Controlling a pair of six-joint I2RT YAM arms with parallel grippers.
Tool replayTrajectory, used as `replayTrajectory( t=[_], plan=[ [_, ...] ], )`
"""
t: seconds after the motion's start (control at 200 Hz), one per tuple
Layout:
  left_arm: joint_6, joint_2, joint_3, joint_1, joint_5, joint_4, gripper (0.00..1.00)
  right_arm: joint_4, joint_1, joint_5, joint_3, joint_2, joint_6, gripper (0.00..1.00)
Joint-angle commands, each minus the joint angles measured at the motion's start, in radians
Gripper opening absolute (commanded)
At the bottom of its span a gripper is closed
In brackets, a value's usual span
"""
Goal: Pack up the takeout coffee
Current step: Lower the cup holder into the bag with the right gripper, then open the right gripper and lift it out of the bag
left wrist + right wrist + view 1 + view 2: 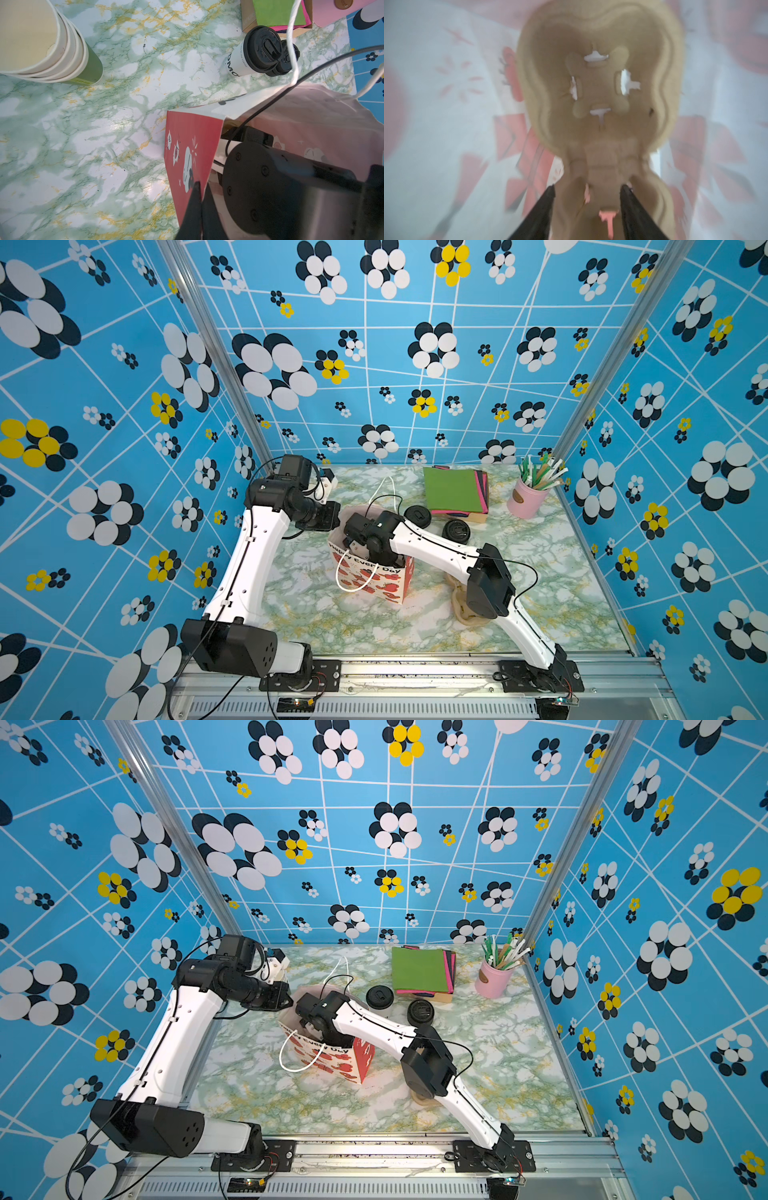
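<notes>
Evidently the bag is being fitted out before the drink goes in. The left gripper (201,187) is pinching the red side panel of the paper bag (374,580), its fingers closed tight on the rim and holding the mouth open near the centre of both top views. The right gripper (588,187) is reaching down inside the bag. Its fingers are standing apart on either side of the narrow waist of a tan pulp cup carrier (600,93), seemingly flanking it rather than squeezing it, though blur is making contact hard to judge.

The takeout coffee (417,516) is standing upright on the counter (332,626), outside the bag, just right of its far rim, with nothing gripping it.

The step in hand is looking like seating the carrier on the bag floor. The next move is calling for the right arm to lift clear of the mouth, take the cup by its body and lower it upright into a well.

A second black-lidded cup (456,531) is crowding the cup's right side, and a white cord handle (290,20) is looping over the opening. A second carrier (461,605) is lying under the right arm, lower right of the bag.
</notes>
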Motion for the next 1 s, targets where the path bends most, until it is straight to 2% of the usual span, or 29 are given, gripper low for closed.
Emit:
replayTrajectory(
  t=[0.0, 0.46, 0.994],
  plan=[
    [0.023, -0.036, -0.018, 0.003, -0.012, -0.024, 0.00, -0.020, 0.006, -0.011, 0.042, -0.071, 0.022, 0.61],
    [0.028, -0.037, -0.019, 0.000, -0.027, -0.037, 0.00, 0.054, 0.006, 0.016, 0.051, -0.159, 0.051, 0.78],
    [0.031, -0.044, -0.030, -0.004, -0.026, -0.039, 0.00, 0.118, 0.006, 0.063, 0.046, -0.283, 0.071, 0.84]
  ],
)
